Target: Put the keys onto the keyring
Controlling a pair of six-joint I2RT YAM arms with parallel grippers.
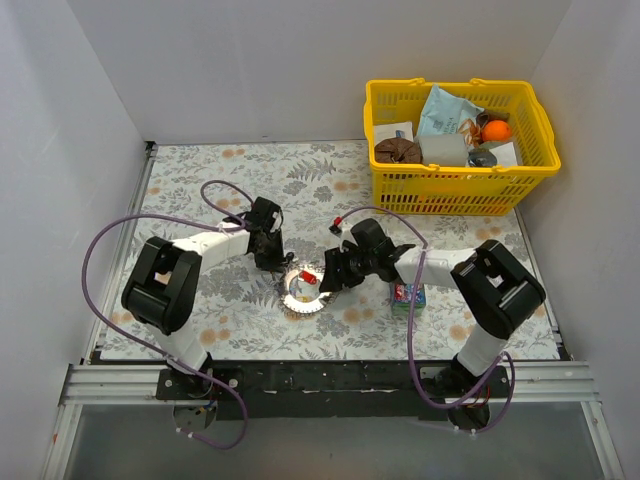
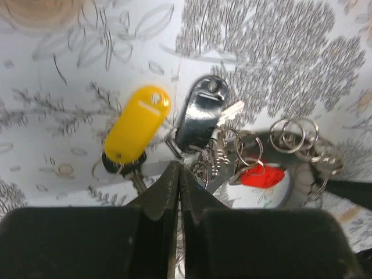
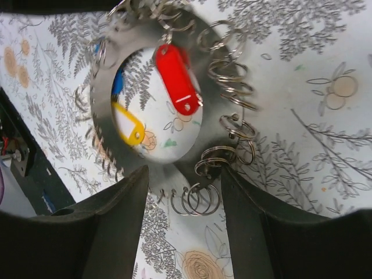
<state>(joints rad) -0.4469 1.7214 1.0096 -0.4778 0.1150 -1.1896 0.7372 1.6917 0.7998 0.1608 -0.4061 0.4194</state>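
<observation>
Here the left fingers (image 2: 157,200) are clenched tip to tip; whether they pinch anything is unclear. The yellow key (image 2: 137,123) and the black key (image 2: 200,113) lie just beyond their tips on the bench (image 2: 279,52). The right fingers (image 3: 116,226) are released, apart on either side of the keyring (image 3: 174,173) rim, with the red key (image 3: 177,78) inside the loop ahead.

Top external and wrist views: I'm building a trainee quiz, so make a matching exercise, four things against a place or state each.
1. yellow plastic mesh basket
2. left tool
3. right tool
4. red oblong plastic key tag

a. open
b. far right corner of the floral table
c. seen within the silver metal ring's opening
d. shut

Pairs: 1-b; 2-d; 3-a; 4-c
</observation>
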